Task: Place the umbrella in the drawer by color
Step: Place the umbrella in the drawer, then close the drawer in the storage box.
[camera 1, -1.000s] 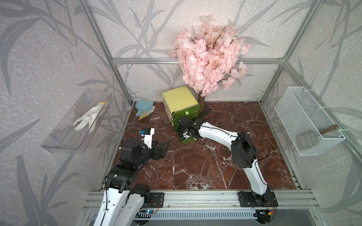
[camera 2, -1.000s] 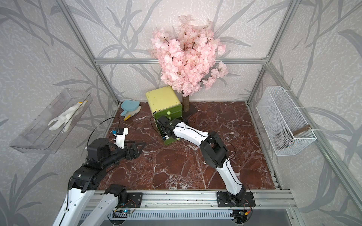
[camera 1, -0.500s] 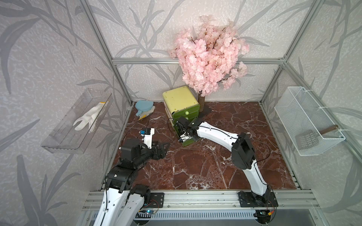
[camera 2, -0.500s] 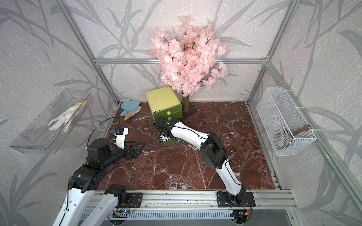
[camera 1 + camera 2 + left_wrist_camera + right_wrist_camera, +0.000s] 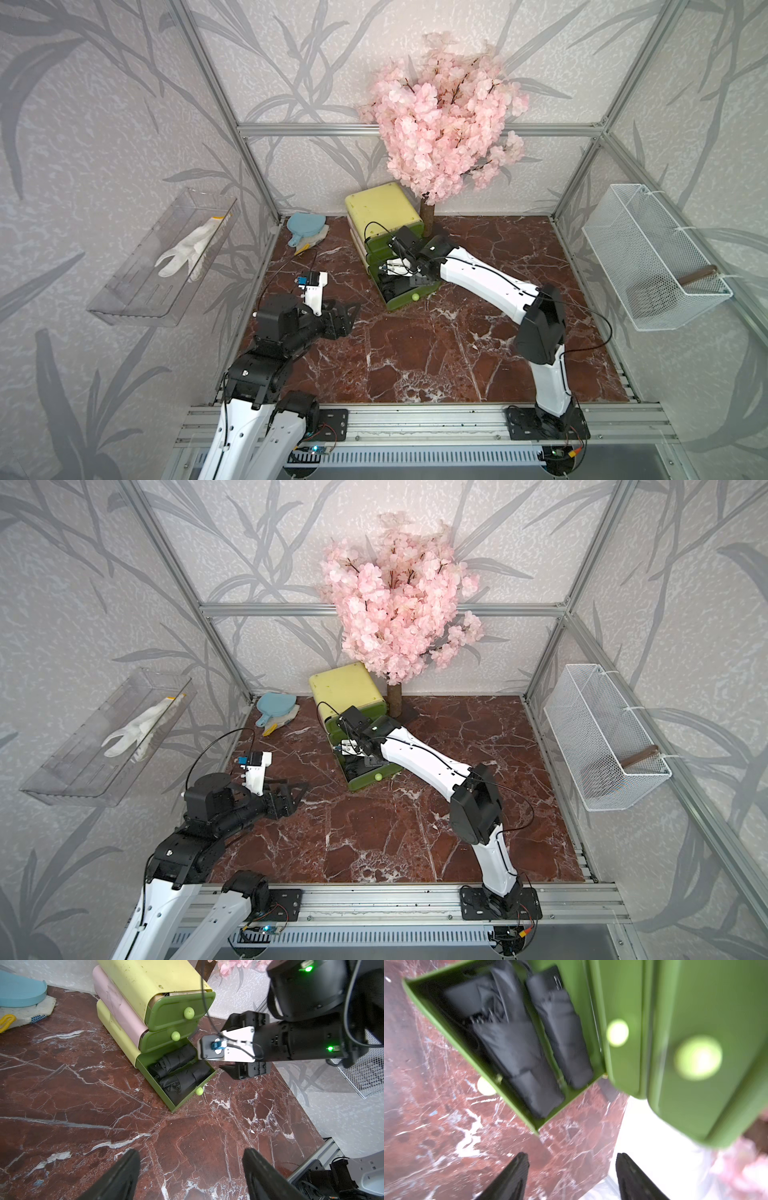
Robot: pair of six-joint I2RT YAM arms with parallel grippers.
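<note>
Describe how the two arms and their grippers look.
Both the left arm and the right arm have white link shells and black blocky joints. Thin black cables loop along them. Each wrist carries a white camera bracket with a blue plug. Small green lights glow on the right arm. The left gripper and right gripper have black, tapered fingers.

right gripper (image 5: 571, 1156) lifted up from the open bottom drawer (image 5: 401, 304), jaws spread wider, now empty

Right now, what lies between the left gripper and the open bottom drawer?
Bare marble floor, seen in the left wrist view between left gripper and drawer.
</note>
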